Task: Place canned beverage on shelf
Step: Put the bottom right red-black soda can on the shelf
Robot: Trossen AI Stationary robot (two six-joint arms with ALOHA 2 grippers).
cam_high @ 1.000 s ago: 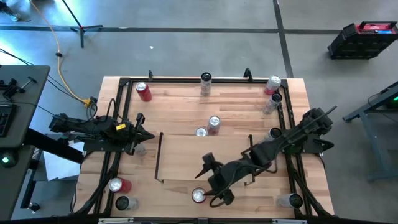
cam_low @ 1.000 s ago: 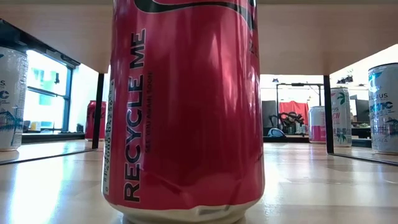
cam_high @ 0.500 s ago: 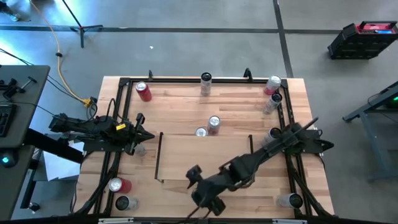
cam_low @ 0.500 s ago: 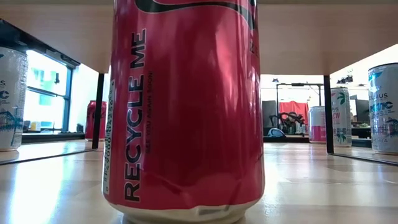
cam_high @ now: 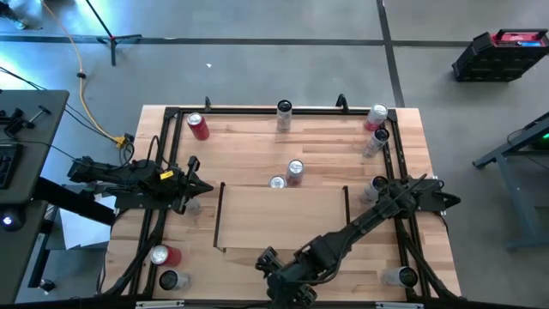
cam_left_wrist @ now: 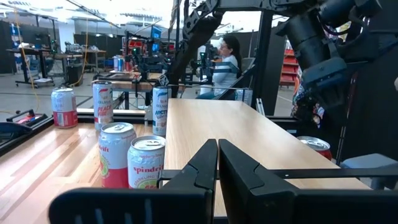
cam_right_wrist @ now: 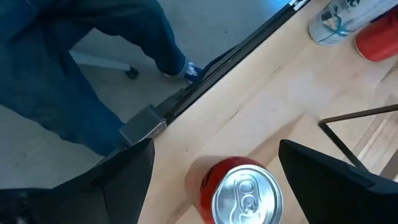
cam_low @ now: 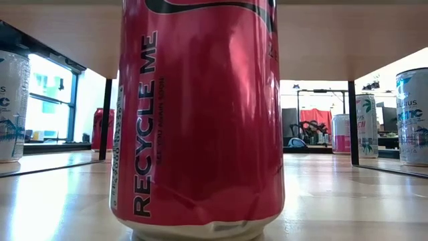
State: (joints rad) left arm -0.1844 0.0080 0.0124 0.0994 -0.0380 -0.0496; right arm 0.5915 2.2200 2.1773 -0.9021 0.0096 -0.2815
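My left fingers (cam_left_wrist: 217,163), pressed together, hover over the tabletop's (cam_high: 257,146) left side, just beside the shelf's (cam_high: 283,215) left rail. At the near edge, in front of the shelf, my right fingers (cam_right_wrist: 211,180) spread wide on either side of a red can (cam_right_wrist: 239,191), standing upright below them and not gripped. A person's blue-clad leg (cam_right_wrist: 74,74) stands beyond the tabletop.

The right end effector (cam_high: 287,287) is moving toward the near edge of the table (cam_high: 249,146), away from the shelf (cam_high: 283,219). Its arm is stretching out lower and now is covering the red can (cam_right_wrist: 239,190) in the high view.
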